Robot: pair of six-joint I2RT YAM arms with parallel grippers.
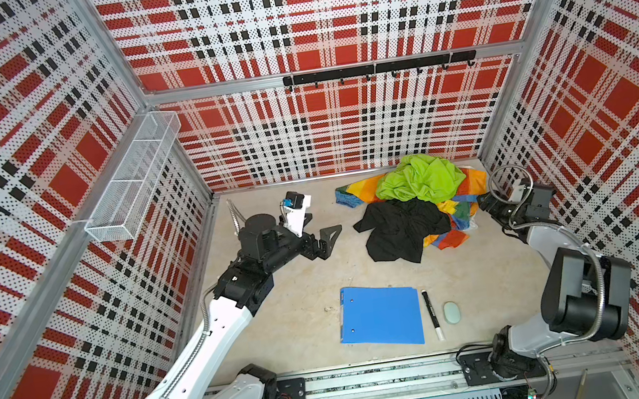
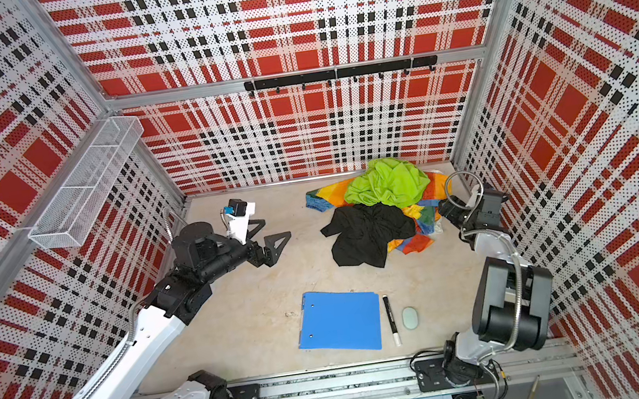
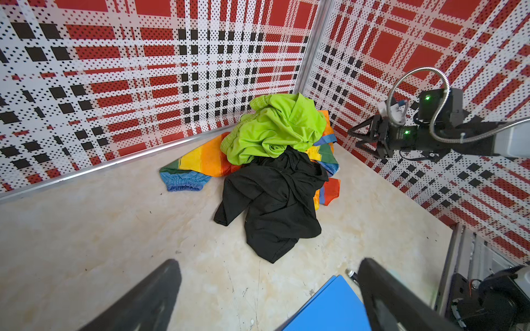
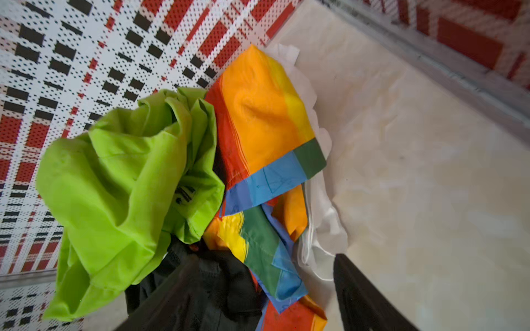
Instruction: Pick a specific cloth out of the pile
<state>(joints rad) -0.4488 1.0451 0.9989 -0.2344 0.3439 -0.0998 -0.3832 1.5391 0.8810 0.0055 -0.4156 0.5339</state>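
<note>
Reaching low beside the pile point(image 1: 417, 187), right end effector point(image 4: 266, 258), jaws spread, at the cloth point(image 4: 324, 229).

Beige tabletop point(image 1: 299, 278), cloth pile point(image 1: 415, 209), blue clipboard point(image 1: 381, 316), marker point(image 1: 432, 315), pale-green oval point(image 1: 452, 312)

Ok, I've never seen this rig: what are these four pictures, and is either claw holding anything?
Two robot arms work over a table, each ending in a two-fingered gripper. Two pictures look down from overhead; the other two come from cameras on the wrists. The left gripper is open and empty, away from the pile. The right gripper is open at the pile's edge, holding nothing. The pile: a lime-green cloth, a black cloth and a rainbow cloth. The white cloth pokes out from under the rainbow one in the right wrist view. Nearer the arms lie a blue clipboard, a marker and a pale oval object.
</note>
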